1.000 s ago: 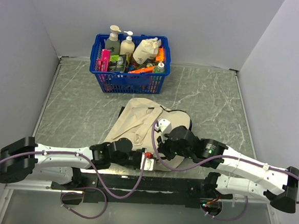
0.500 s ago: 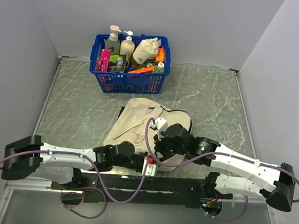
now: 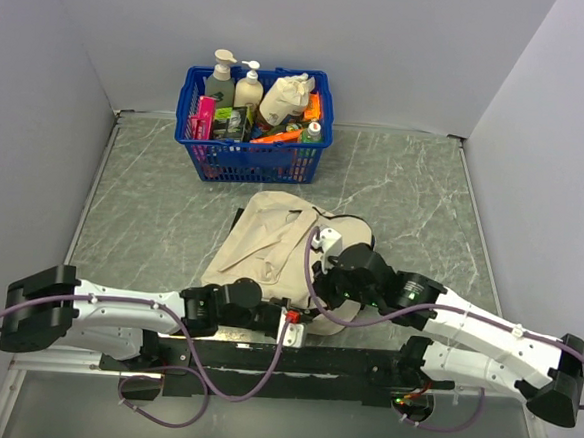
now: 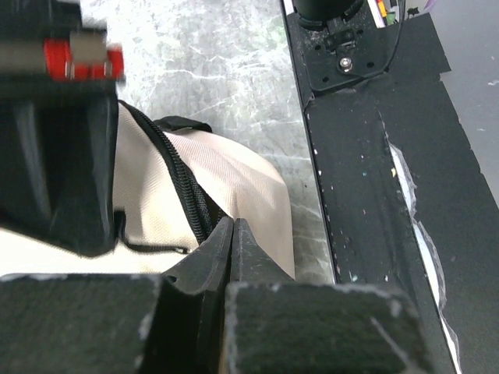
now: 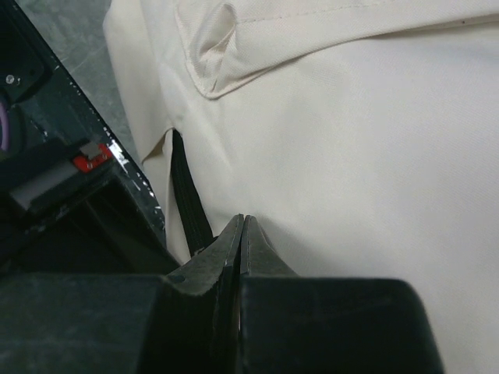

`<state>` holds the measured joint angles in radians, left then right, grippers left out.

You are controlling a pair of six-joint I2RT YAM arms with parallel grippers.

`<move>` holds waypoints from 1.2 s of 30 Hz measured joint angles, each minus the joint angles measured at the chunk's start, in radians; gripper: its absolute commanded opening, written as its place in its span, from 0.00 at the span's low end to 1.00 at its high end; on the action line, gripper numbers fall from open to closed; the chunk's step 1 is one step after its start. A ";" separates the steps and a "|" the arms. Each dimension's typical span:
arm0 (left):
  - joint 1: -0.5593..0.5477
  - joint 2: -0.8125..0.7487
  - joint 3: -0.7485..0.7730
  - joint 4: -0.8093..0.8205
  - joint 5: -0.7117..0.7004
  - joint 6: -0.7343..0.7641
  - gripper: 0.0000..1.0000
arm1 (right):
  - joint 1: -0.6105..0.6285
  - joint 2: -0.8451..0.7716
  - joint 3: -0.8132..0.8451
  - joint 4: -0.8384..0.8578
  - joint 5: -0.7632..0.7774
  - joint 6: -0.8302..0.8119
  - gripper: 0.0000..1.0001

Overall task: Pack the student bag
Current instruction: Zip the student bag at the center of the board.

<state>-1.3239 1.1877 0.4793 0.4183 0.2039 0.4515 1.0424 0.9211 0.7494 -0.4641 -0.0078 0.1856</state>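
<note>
Grey marbled counter [image 3: 404, 197] between pale walls, with a blue basket [image 3: 251, 164] of bottles and packets at the far end: the student bag [image 3: 266, 237] lies flat mid-counter, its long axis running from my bases away toward the basket. Both my hands meet at its near end. My left hand [image 4: 232, 227] is closed tight, its tips set at the black zipper [image 4: 183, 187] where the beige cloth curls over. My right hand [image 5: 242, 222], just beside it and a little farther along the bag, is also pressed shut against the fabric next to the same dark strip. Whether either hand has a fold pinched, I cannot tell. As I judge it, the mouth of the bag lies between the two hands, so opening it means drawing them apart across the bag's length, not along it. The basket sits just beyond the far end.
</note>
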 measured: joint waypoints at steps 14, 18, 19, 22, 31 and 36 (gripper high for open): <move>0.027 -0.080 0.000 -0.111 0.018 0.045 0.01 | 0.000 -0.145 0.000 -0.156 0.005 0.069 0.00; 0.052 -0.105 -0.003 -0.132 0.042 0.059 0.12 | 0.000 -0.159 0.007 -0.167 -0.010 0.087 0.00; 0.058 -0.110 -0.004 -0.135 0.047 0.060 0.21 | 0.000 -0.157 0.011 -0.169 -0.013 0.087 0.00; 0.080 -0.126 -0.007 -0.172 0.059 0.063 0.25 | 0.000 -0.132 0.039 -0.175 -0.012 0.087 0.00; 0.120 -0.168 -0.019 -0.222 0.069 0.061 0.26 | 0.005 -0.119 0.052 -0.194 -0.011 0.095 0.00; 0.129 -0.184 -0.042 -0.176 0.028 0.060 0.30 | 0.011 -0.136 0.053 -0.203 -0.021 0.115 0.00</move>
<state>-1.1954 1.0039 0.4374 0.2424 0.2317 0.5117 1.0534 0.7849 0.8028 -0.6670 -0.0292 0.3004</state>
